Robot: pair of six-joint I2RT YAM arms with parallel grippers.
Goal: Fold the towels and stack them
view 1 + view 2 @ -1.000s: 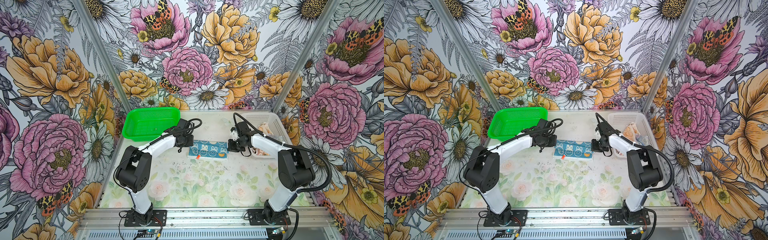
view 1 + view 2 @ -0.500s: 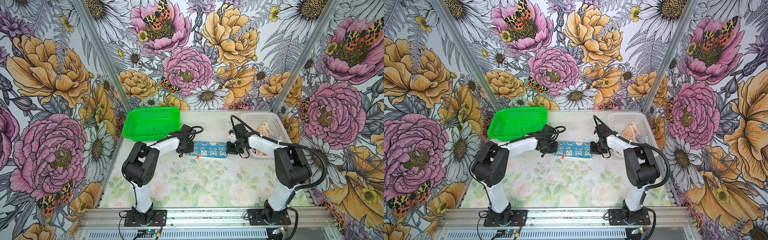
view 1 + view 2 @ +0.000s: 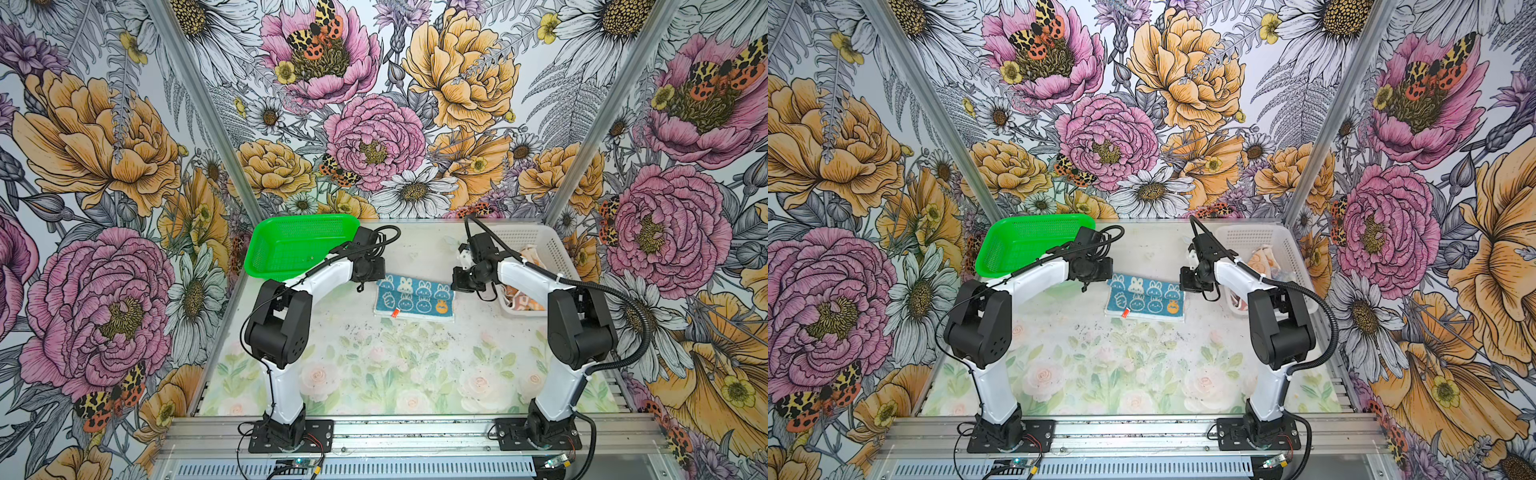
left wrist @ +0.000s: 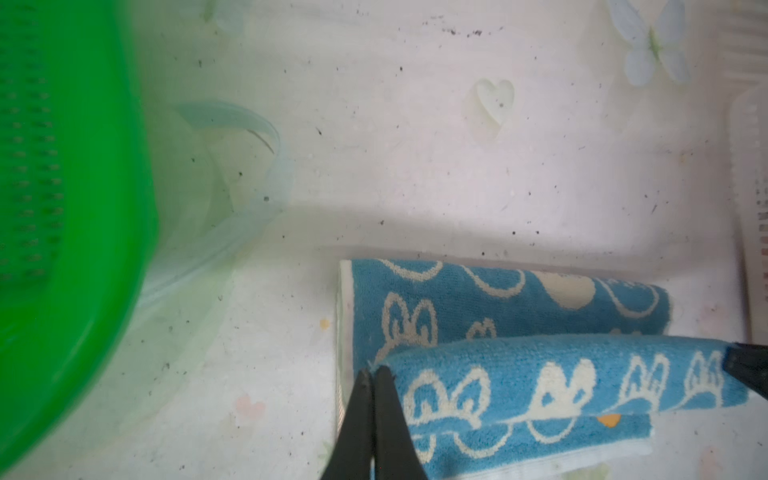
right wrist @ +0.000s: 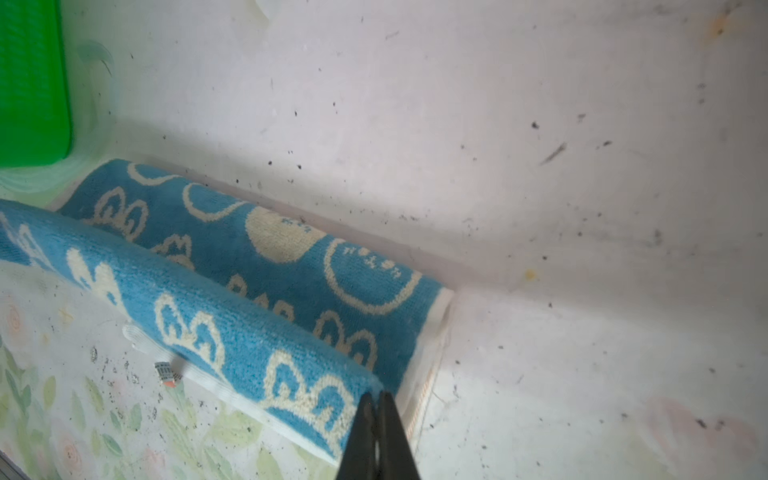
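The blue towel [image 3: 413, 297] [image 3: 1144, 299] with white bunnies lies folded in the middle of the table. My left gripper [image 3: 379, 282] [image 3: 1109, 280] [image 4: 372, 374] is shut on its left corner. My right gripper [image 3: 452, 286] [image 3: 1182, 286] [image 5: 376, 399] is shut on its right corner. In both wrist views the held layer of the towel [image 4: 540, 374] [image 5: 249, 316] stands a little above the layer under it. Crumpled cream and orange towels [image 3: 532, 255] [image 3: 1262, 259] lie in the white basket [image 3: 557, 249] [image 3: 1250, 237], partly hidden by my right arm.
The green basket [image 3: 291, 245] [image 3: 1021, 245] [image 4: 62, 208] [image 5: 29, 83] stands at the back left, close to my left wrist. The white basket sits at the back right against the wall. A small orange tag [image 3: 395, 312] hangs at the towel's near edge.
Both arms shifted slightly, dipping nearer and coming back, while keeping hold of the blue towel's corners. The towel stays in the same spot on the table.
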